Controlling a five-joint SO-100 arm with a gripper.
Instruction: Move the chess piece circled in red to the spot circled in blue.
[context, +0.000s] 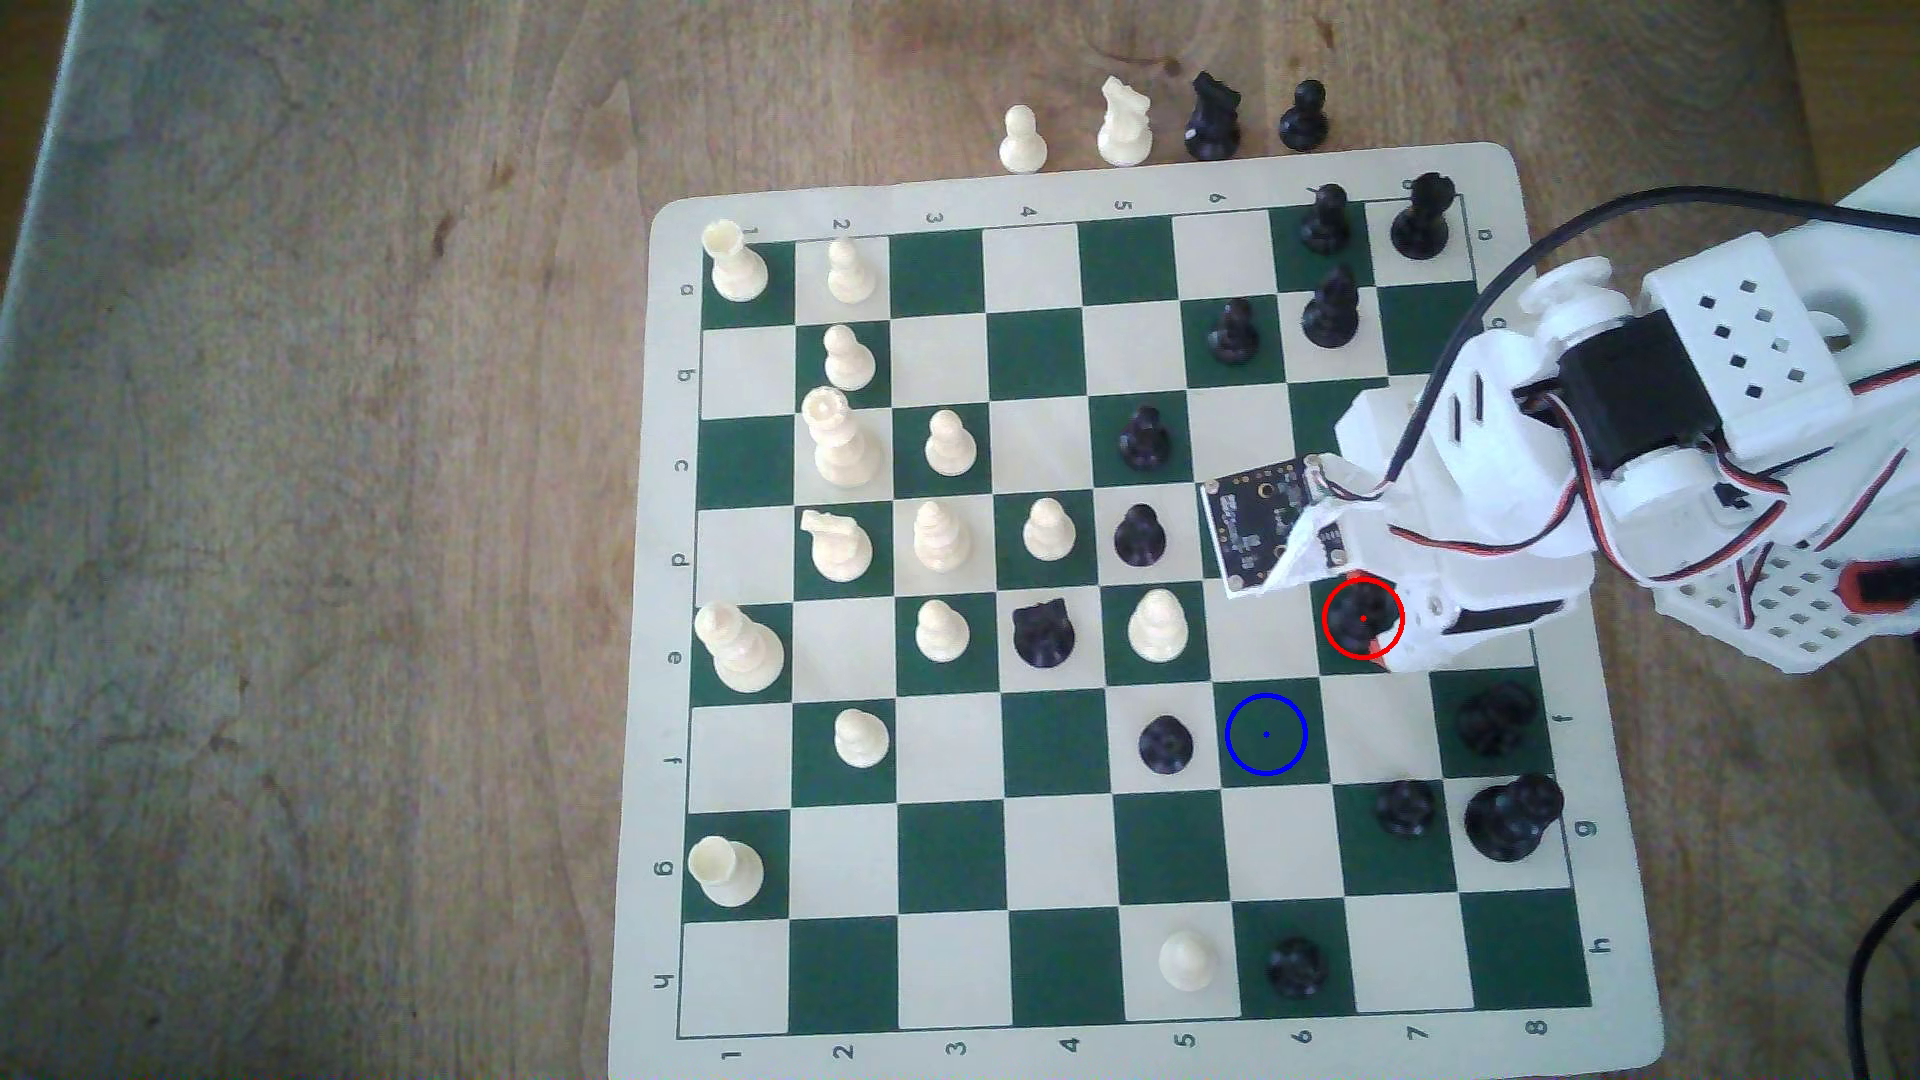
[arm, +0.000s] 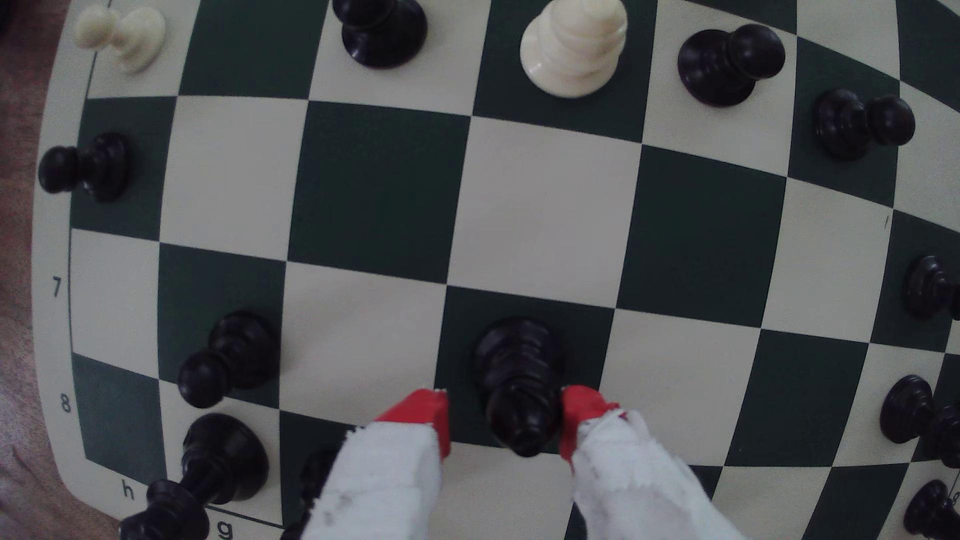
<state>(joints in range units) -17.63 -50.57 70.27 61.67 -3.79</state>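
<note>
- Your end effector (arm: 503, 415) straddles the chess piece (context: 1363, 615): in the wrist view one red fingertip (arm: 574, 415) touches the piece's side, while the other fingertip (arm: 431, 413) stands a little off it, so the jaws are narrow but not closed on it.
- The chess piece stands upright on its dark green square inside the red ring, in the second column from the chessboard's (context: 1039, 1038) edge nearest the arm.
- The spot (context: 1265, 734), a green square with a blue ring, is bare; it sits diagonally next to the piece's square, towards the board's h edge.
- A black pawn (context: 1165, 743) stands on the square just beside the spot.
- In the exterior view the camera board (context: 1252, 519) and the arm's white shell hide the fingertips and part of the piece.
- Four captured pieces (context: 1164, 125) stand on the wooden surface (context: 312, 519) beyond the board's a edge.
</note>
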